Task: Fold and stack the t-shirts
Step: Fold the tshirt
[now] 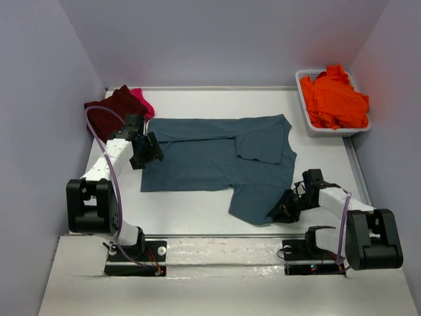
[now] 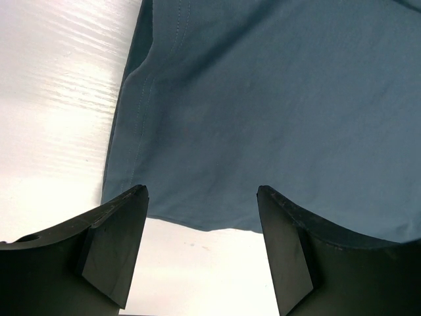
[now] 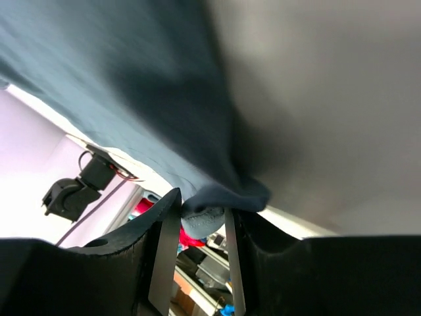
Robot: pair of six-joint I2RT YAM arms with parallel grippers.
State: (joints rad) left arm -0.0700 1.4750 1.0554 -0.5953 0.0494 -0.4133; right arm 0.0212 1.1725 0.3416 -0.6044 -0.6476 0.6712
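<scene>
The teal-blue t-shirt [image 1: 217, 158] lies spread over the middle of the table [image 1: 191, 204]. Part of it is folded over itself toward 3 o'clock, and one flap reaches down toward 5 o'clock. At that flap's near corner sits the right gripper [image 1: 284, 212]. From above its tips are lost against the dark cloth, but the right wrist view shows the jaws drawn close, pinching a small bunched fold of the shirt. The upper part of that view is smeared teal and grey blur, so how much cloth is caught cannot be told. The left gripper [image 1: 146, 150] hangs over the shirt's 9 o'clock edge with its jaws spread wide and nothing between them. Its wrist view shows a stitched hem and a corner of cloth below, and whether the tips touch the fabric is unclear. At the table's 10 o'clock corner lies a crumpled maroon t-shirt [image 1: 108, 113]. A pink t-shirt [image 1: 143, 103] sits mostly hidden behind it, only a sliver showing. At 2 o'clock a white tub [image 1: 337, 131] holds a heaped orange t-shirt [image 1: 334, 100], which covers the tub's inside.
</scene>
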